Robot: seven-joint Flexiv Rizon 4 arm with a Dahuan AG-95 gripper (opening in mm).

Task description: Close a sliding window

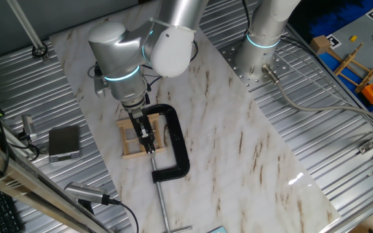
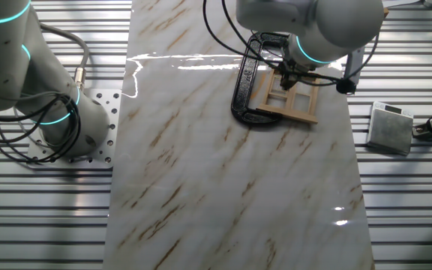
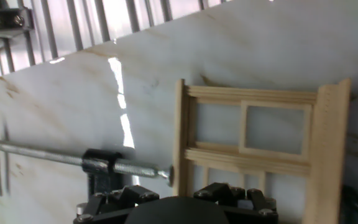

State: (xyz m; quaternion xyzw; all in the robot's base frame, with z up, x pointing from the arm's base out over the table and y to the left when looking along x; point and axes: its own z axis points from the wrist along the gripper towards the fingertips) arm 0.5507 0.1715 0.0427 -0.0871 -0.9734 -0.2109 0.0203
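Observation:
The sliding window (image 1: 132, 138) is a small light-wood frame with crossbars, lying flat on the marble board (image 1: 238, 149). A black C-clamp (image 1: 175, 144) holds it along one side. My gripper (image 1: 148, 144) points down onto the window, its thin black fingers close together over the crossbars. The other fixed view shows the gripper (image 2: 286, 77) low over the window (image 2: 291, 101), next to the clamp (image 2: 244, 84). In the hand view the window (image 3: 253, 140) fills the right half and the clamp screw (image 3: 73, 159) meets its left stile. Both black fingers show there, at the bottom edge.
A grey box (image 1: 65, 142) sits on the ribbed metal table (image 1: 342, 136) left of the board. A second arm's base (image 1: 264, 39) stands at the board's far side. Colourful toys and a wooden rack (image 1: 355, 65) lie at the top right. Cables (image 1: 102, 197) run near the front left.

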